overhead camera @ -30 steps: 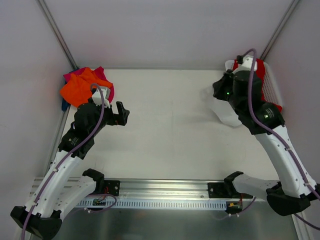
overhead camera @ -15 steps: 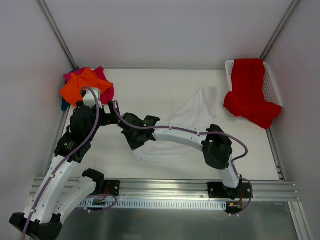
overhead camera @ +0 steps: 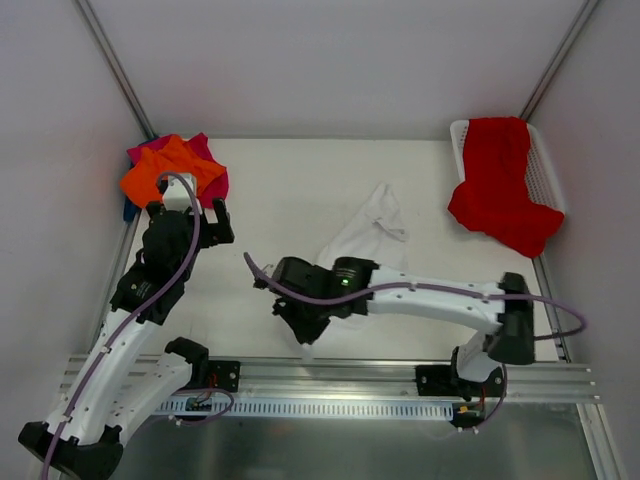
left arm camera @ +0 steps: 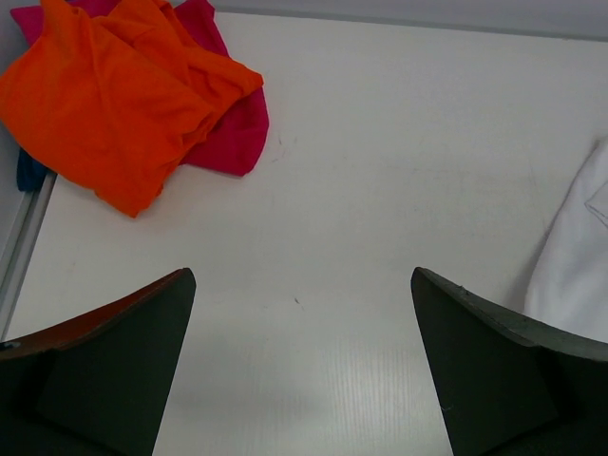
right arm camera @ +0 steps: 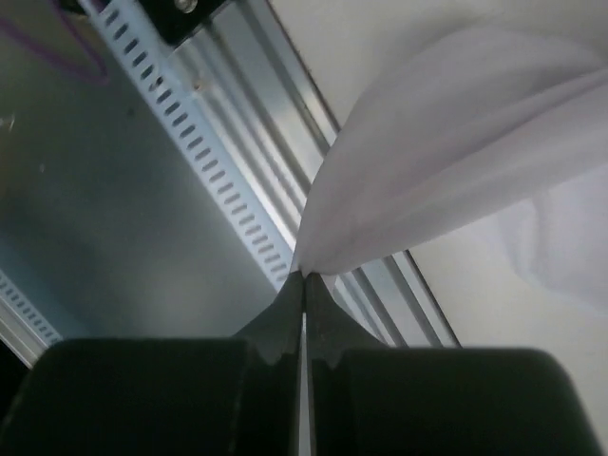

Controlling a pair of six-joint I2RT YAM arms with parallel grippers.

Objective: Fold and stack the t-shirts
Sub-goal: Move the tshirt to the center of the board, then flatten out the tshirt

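From above, my right gripper [overhead camera: 305, 338] is pinched shut on a corner of the white t-shirt [overhead camera: 375, 235], which trails, bunched, from the near edge toward mid-table [overhead camera: 300, 180]. I judge this the spreading step; next, that shirt needs laying flat, and a second corner wants my left gripper [overhead camera: 190, 212], which hovers with jaws apart and empty near the orange t-shirt [overhead camera: 160, 175]. The red t-shirt [overhead camera: 495, 185] drapes over the basket [overhead camera: 545, 175], far right.

My left wrist view shows bare table ahead between the orange t-shirt [left arm camera: 114, 104] on the magenta t-shirt [left arm camera: 233, 133] and the white cloth's edge [left arm camera: 575, 275]: room to work.

My right wrist view shows the rail [right arm camera: 218, 161] beneath my pinch [right arm camera: 304, 280], so no more table nearward
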